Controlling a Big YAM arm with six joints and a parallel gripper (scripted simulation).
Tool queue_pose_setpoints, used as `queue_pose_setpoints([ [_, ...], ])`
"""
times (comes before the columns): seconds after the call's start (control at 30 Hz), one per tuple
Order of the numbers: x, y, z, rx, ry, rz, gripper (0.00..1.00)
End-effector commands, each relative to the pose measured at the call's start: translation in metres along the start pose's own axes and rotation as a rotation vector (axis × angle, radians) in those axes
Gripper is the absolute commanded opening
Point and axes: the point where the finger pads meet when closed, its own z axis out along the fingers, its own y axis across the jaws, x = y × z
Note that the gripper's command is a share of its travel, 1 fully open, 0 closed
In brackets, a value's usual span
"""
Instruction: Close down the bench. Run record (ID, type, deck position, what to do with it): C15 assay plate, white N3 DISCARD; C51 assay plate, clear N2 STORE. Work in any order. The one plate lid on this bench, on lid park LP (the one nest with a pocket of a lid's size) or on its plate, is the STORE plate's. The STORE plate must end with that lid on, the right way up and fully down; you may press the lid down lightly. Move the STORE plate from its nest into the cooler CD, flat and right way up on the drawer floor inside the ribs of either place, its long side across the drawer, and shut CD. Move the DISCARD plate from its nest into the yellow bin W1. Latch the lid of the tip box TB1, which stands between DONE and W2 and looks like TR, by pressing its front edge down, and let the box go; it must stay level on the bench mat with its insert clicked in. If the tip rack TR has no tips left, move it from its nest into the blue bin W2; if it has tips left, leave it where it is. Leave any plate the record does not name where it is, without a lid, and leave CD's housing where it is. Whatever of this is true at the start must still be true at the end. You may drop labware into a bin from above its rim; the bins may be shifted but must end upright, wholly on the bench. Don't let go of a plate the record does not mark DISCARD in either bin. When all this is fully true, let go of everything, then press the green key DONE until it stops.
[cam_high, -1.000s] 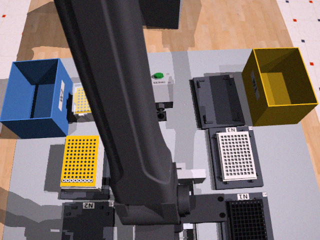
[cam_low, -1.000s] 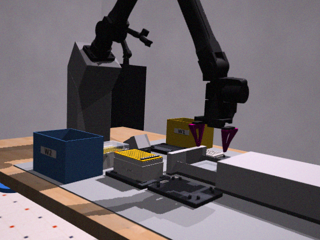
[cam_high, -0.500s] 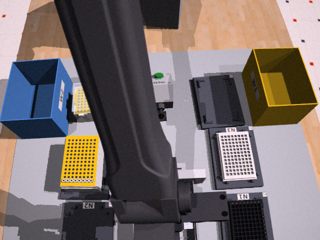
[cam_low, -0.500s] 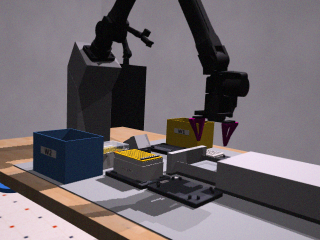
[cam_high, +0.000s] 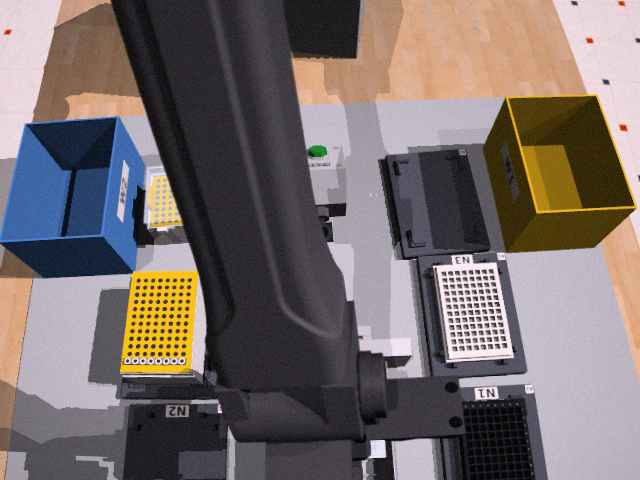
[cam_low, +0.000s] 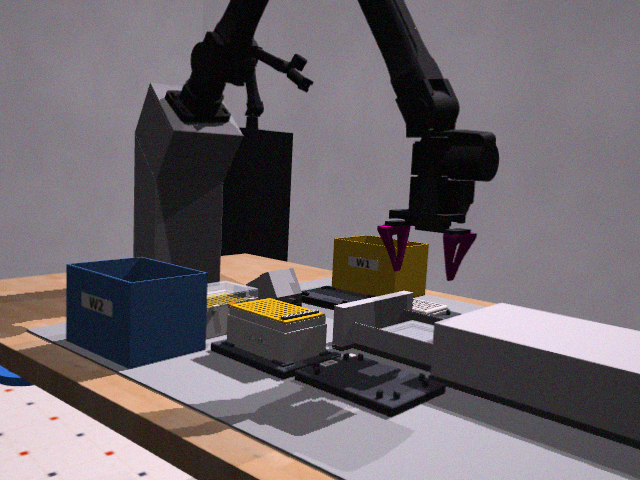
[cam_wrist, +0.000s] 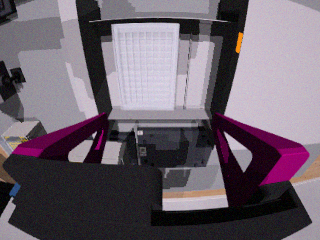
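My gripper is open and empty. It hangs well above the open drawer of the cooler CD. The clear plate with its lid on lies flat on the drawer floor, straight below the fingers. The white plate sits in nest N3. Nest N2 is empty. The tip rack TR shows one row of tips at its near edge. The tip box TB1 stands beside the blue bin. In the top view the arm hides the gripper.
The yellow bin W1 stands at the back by the empty lid park. The blue bin W2 is on the other side. A black plate sits in N1. The green key DONE is behind the arm.
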Motion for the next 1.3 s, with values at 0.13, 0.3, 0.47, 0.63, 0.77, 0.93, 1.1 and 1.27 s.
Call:
queue_pose_setpoints([
  [0.13, -0.006, -0.005, -0.026, 0.021, -0.008, 0.006, 1.0],
  [0.3, -0.005, -0.005, -0.031, 0.02, -0.007, 0.008, 1.0],
  [0.47, -0.004, -0.001, -0.024, 0.011, -0.006, 0.009, 1.0],
  [0.63, -0.005, -0.001, -0.023, 0.009, -0.006, 0.009, 1.0],
  [0.77, -0.005, -0.001, -0.023, 0.009, -0.006, 0.009, 1.0],
  [0.93, -0.005, -0.001, -0.023, 0.009, -0.006, 0.009, 1.0],
  [1.1, -0.005, -0.001, -0.023, 0.009, -0.006, 0.008, 1.0],
  [1.27, -0.005, -0.001, -0.023, 0.009, -0.006, 0.008, 1.0],
])
